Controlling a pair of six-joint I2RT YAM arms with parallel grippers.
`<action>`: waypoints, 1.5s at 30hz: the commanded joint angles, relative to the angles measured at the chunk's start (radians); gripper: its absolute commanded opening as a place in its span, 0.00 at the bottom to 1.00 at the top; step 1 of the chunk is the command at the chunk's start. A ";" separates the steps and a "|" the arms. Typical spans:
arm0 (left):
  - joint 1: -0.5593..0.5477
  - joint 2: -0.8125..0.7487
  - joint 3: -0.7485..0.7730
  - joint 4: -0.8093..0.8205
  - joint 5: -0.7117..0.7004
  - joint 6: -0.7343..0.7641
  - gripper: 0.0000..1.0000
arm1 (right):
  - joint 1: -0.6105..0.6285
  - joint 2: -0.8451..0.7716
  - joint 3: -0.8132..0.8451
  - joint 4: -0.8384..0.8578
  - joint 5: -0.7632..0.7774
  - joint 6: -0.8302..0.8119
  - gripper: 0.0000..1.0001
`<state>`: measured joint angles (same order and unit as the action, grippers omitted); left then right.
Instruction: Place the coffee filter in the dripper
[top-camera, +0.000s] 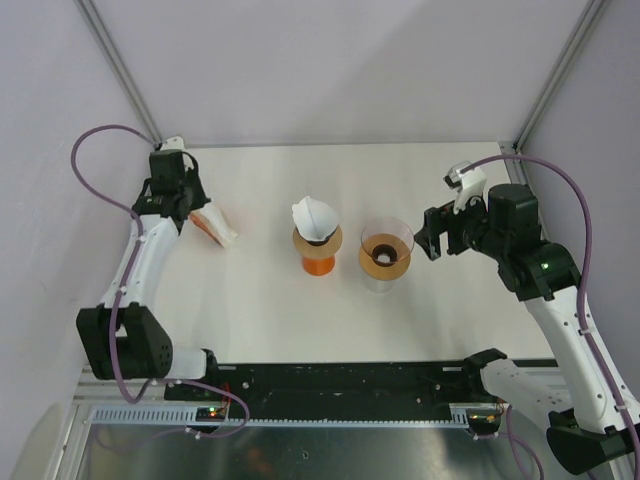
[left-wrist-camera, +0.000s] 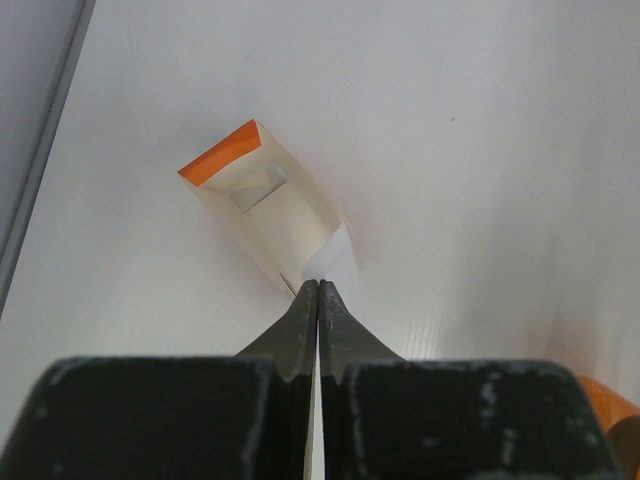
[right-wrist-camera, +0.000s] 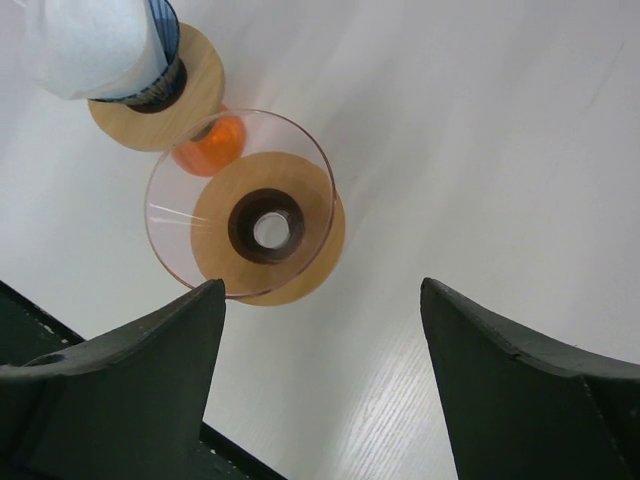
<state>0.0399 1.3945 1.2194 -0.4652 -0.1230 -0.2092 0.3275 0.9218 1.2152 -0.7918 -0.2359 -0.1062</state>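
Observation:
A white coffee filter (left-wrist-camera: 335, 262) sticks out of an open orange-and-cream filter box (left-wrist-camera: 262, 200) lying on the table at the far left (top-camera: 215, 226). My left gripper (left-wrist-camera: 318, 286) is shut on the filter's edge at the mouth of the box; a thin white sheet shows between the jaws. It also shows in the top view (top-camera: 193, 205). An empty glass dripper (top-camera: 385, 250) with a wooden collar stands at the table's middle. My right gripper (right-wrist-camera: 320, 290) is open and empty, just right of the dripper (right-wrist-camera: 245, 215), apart from it.
A second dripper (top-camera: 317, 222) holding a white filter stands on an orange base (top-camera: 318, 263) just left of the empty one. It also shows at the upper left of the right wrist view (right-wrist-camera: 95, 40). Grey walls close the table's back and sides.

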 joint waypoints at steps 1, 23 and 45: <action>0.007 -0.091 -0.011 -0.004 0.024 0.002 0.00 | 0.025 -0.010 0.048 0.094 -0.037 0.052 0.83; 0.001 -0.279 0.095 -0.121 0.193 -0.080 0.00 | 0.676 0.233 0.098 0.635 0.446 -0.007 0.80; -0.001 -0.299 0.236 -0.274 0.445 -0.221 0.00 | 0.981 0.654 0.099 1.224 0.687 -0.531 0.77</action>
<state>0.0402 1.1118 1.4143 -0.7181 0.2543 -0.3943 1.3098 1.5436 1.2758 0.2996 0.4553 -0.5781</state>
